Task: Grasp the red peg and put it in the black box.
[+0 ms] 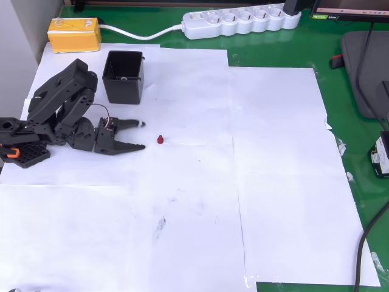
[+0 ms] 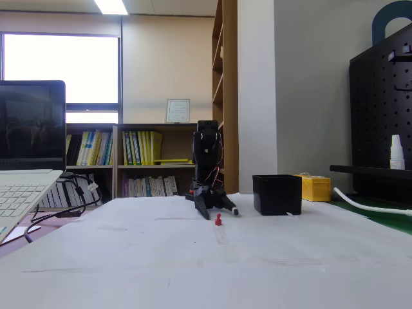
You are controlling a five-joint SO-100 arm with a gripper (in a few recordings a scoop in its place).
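The tiny dark-red peg (image 1: pixel 160 140) stands on the white paper, a short way ahead of my gripper (image 1: pixel 141 135); in the fixed view the peg (image 2: pixel 218 220) sits just in front of the gripper (image 2: pixel 219 212). My black gripper is open, its two fingers spread and pointing at the peg without touching it, nothing between them. The black box (image 1: pixel 124 76) stands upright and open-topped behind the gripper in the overhead view; in the fixed view the box (image 2: pixel 277 194) is to the right of the arm.
A yellow block (image 1: pixel 74 34) lies at the back left, a white power strip (image 1: pixel 242 22) along the back edge. White paper sheets (image 1: pixel 200 201) cover the green table. A laptop (image 2: pixel 26 161) stands at the left of the fixed view.
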